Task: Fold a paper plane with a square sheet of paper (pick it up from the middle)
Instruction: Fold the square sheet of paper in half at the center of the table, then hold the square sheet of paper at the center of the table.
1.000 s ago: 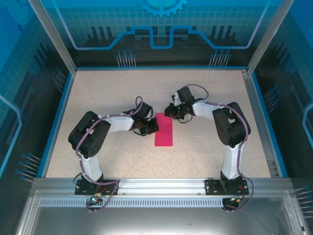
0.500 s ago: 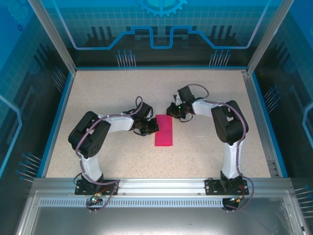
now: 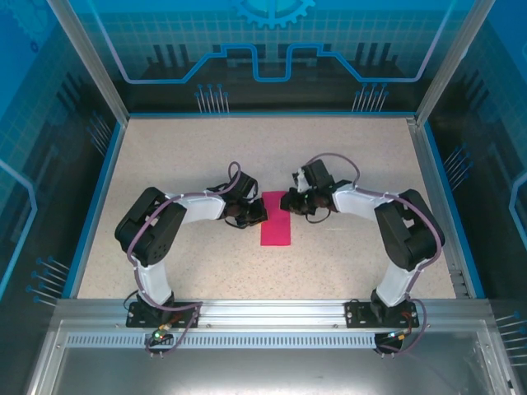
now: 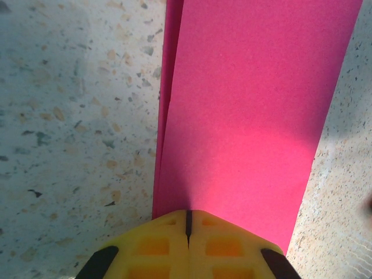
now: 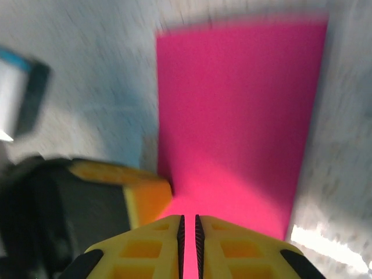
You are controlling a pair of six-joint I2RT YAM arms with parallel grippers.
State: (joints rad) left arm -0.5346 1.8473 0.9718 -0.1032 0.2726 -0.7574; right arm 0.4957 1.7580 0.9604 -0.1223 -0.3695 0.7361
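- Right arm's elbow has swung outward; right fingers (image 5: 224,247) now sit nearly pressed together over far end of folded pink sheet of paper (image 3: 277,226).
- Left fingers (image 4: 154,244) pressed together at sheet's left edge.
- Sheet flat on tabletop (image 3: 206,263).

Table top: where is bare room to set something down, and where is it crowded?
Crowded: the middle, where the left gripper and right gripper meet at the far part of the pink paper. Free: the far strip of table between them and the back wall; the near patch between the paper and the front rail.
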